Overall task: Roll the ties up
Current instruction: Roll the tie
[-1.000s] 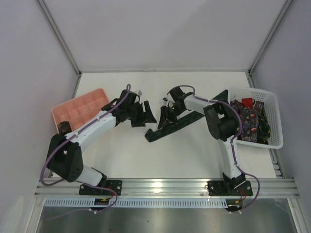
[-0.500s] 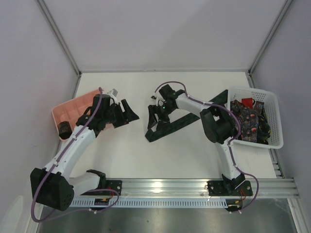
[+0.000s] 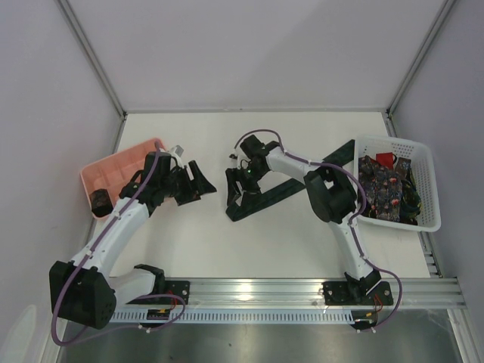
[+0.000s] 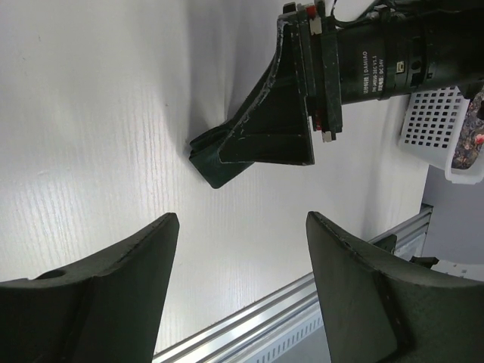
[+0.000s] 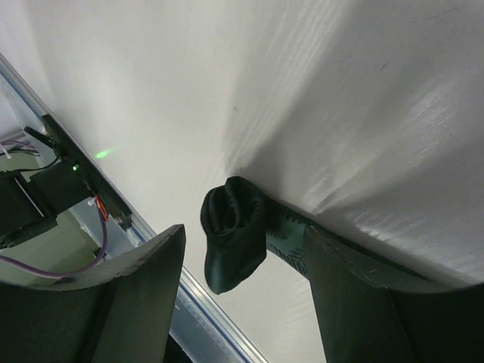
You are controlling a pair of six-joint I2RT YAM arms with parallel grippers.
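- Looks like a robotics lab test cell, not a home or a shop.
- Closed in by plain grey wall panels [image 3: 249,53], joined with metal profiles [image 3: 91,57].
- Built around a bare white table [image 3: 249,242], edged with an aluminium rail [image 3: 257,289] at the near side.
- Fitted with a left arm [image 3: 121,223] and a right arm [image 3: 352,234] bolted to that rail, with purple cables [image 3: 257,133] left exposed.

White table [image 3: 302,242] enclosed by plain grey walls [image 3: 249,53].
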